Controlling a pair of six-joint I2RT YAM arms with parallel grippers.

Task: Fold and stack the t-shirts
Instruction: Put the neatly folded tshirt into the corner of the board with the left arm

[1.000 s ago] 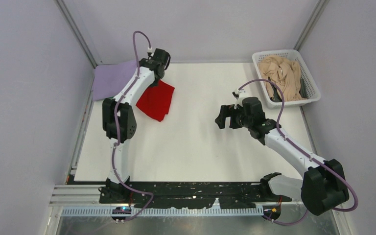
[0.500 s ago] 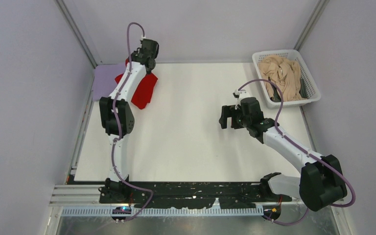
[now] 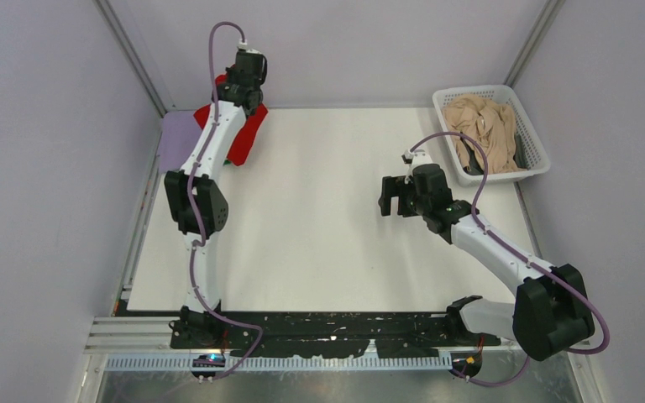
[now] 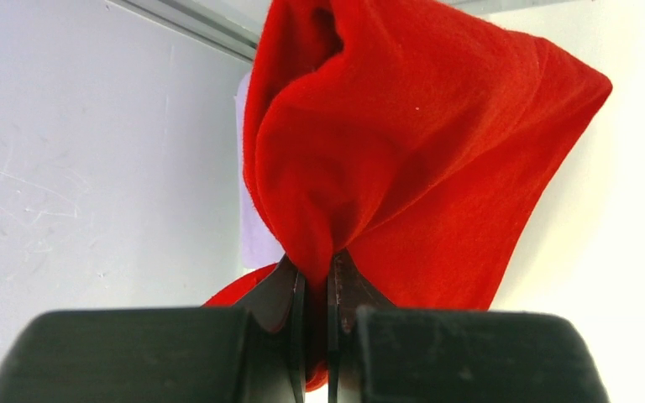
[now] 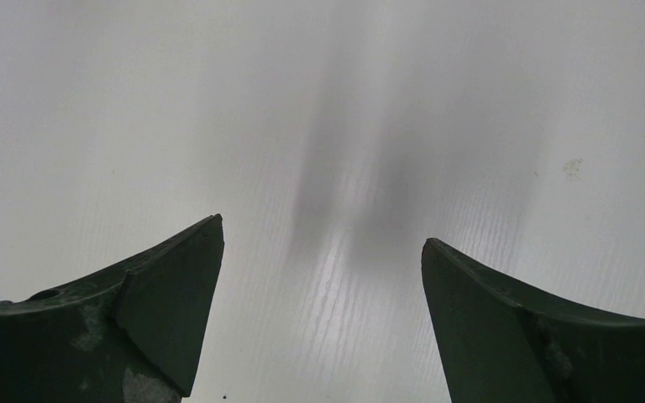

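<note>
Since a second ago my left arm has swung from the counter's far-left area toward its far-left corner, taking the red t-shirt with it. That shirt had been lying on the bare surface just right of the lavender t-shirt. Now it is lifted and hangs over the lavender one, so only a strip of lavender shows along the left edge near that corner. My left gripper is clamped on a pinch of the red cloth, jaws nearly together with the fabric bunched between them and draping away in a loose fold. From the wrist view a pale sliver of lavender shows behind the red. Whether the lower part of the red shirt touches the lavender one, I cannot tell. My right arm has barely shifted in that second. Its gripper hovers right of the counter's middle, jaws spread wide with nothing between them, only the white surface and a soft shadow below. Counting from left to right, I see one lavender shirt, one red shirt, and one beige t-shirt crumpled in a heap. It is too rumpled to say whether it is a single garment. It lies inside the one white basket, which stands at the far-right corner. That makes three shirt colours plus some dark cloth under the beige, one basket, and my two grippers.
</note>
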